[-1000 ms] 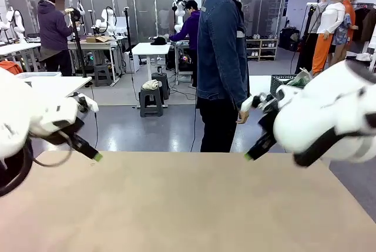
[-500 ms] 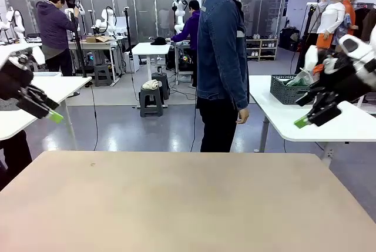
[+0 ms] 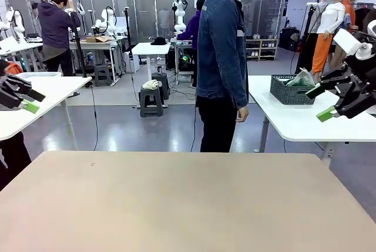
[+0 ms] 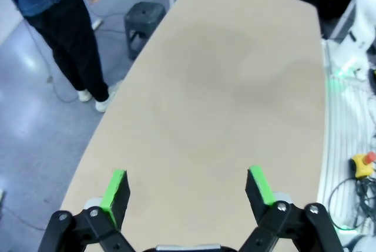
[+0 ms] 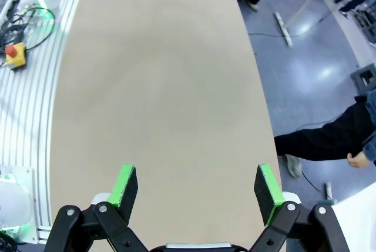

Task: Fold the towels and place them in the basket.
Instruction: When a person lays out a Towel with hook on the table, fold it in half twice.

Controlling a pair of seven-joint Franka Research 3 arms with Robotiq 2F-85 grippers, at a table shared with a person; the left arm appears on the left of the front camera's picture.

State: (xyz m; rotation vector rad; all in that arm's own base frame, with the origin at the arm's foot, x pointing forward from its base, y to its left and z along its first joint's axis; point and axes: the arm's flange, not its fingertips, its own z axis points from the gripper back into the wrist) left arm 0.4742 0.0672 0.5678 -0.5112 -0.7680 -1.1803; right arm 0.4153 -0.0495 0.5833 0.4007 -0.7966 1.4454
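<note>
The dark grey mesh basket (image 3: 291, 91) stands on a white side table (image 3: 294, 120) beyond the right of my table. A pale greenish cloth (image 3: 303, 79), seemingly one of the towels, sticks up out of it. My left gripper (image 3: 34, 101) hangs open in the air at the picture's left edge. My right gripper (image 3: 318, 104) hangs open at the right, in front of the side table. In the left wrist view the left gripper (image 4: 188, 188) is open high above the bare tan table (image 4: 235, 87). The right gripper (image 5: 197, 190) is likewise open above the table (image 5: 158, 87).
A person in a denim jacket (image 3: 222, 58) stands side-on at the table's far edge, one hand (image 3: 241, 115) hanging down. Another white table (image 3: 53, 90) stands off to the left. A black stool (image 4: 143, 17) sits on the floor near the person's feet.
Both arms have swung up and outward from the table's far edge to the sides. Both grippers stayed open. The person has hardly moved.
</note>
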